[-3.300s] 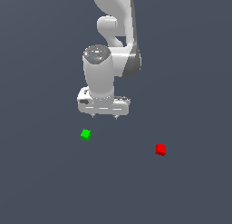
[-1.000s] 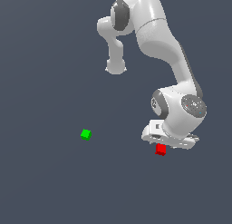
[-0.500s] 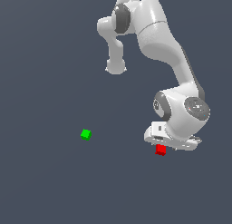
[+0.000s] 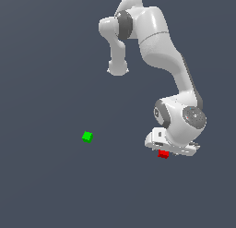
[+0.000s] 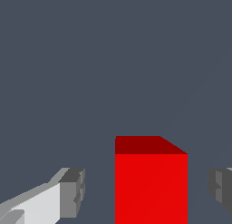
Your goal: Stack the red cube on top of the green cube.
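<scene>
Red cube (image 4: pixel 162 153) sits on the plain grey floor (image 4: pixel 55 190), toward the exterior view's right, directly under the gripper (image 4: pixel 171 151).

Arm pose: the white Panda arm (image 4: pixel 159 51) rises to a high shoulder near the top of the exterior view, folds down through a long link to the wrist (image 4: pixel 184 121), and ends with the hand low, almost at floor level, pointing down over the red cube. Only a small part of the cube shows below the hand body in that view.

Count: one arm, one gripper, one red cube, one green cube (image 4: pixel 87 137).

Green cube lies alone on the floor toward the exterior view's left, well apart from the red cube and from the arm.

View differences: the exterior view hides the fingers behind the hand body, so the jaw state cannot be read there. The wrist view shows the red cube (image 5: pixel 151 184) close up between two grey fingertips (image 5: pixel 72 193), with a clear gap on each side: jaws wide, not touching the cube. The green cube does not appear in the wrist view.
</scene>
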Controlling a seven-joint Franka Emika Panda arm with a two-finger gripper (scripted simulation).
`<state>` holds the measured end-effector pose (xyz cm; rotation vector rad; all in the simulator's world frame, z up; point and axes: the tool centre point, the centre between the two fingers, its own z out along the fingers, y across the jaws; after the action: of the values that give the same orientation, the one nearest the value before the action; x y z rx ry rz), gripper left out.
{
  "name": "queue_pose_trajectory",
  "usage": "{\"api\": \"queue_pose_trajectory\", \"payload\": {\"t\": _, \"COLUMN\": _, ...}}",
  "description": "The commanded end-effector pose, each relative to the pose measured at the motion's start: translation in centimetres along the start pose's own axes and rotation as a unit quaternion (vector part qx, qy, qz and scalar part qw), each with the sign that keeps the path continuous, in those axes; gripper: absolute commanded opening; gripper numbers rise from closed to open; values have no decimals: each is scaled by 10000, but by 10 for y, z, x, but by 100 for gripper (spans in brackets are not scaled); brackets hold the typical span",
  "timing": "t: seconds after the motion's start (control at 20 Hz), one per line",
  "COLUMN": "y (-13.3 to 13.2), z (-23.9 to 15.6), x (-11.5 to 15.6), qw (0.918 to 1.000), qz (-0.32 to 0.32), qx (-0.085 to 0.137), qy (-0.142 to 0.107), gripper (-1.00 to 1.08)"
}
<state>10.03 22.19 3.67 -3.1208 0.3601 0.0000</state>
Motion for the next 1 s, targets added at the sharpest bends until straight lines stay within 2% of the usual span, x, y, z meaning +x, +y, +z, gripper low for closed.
{"api": "queue_pose_trajectory", "payload": {"t": 0.0, "y": 0, "z": 12, "x": 0, "qw": 10000, "qz": 2, "qx": -1, "qy": 0, "gripper": 100}}
{"api": "queue_pose_trajectory", "payload": {"t": 0.35, "y": -1, "z": 17, "x": 1, "qw": 10000, "qz": 2, "qx": -1, "qy": 0, "gripper": 100}}
{"api": "queue_pose_trajectory", "payload": {"t": 0.4, "y": -1, "z": 17, "x": 1, "qw": 10000, "qz": 2, "qx": -1, "qy": 0, "gripper": -100}}
{"api": "queue_pose_trajectory", "payload": {"t": 0.95, "y": 0, "z": 17, "x": 1, "qw": 10000, "qz": 3, "qx": -2, "qy": -3, "gripper": -100}}
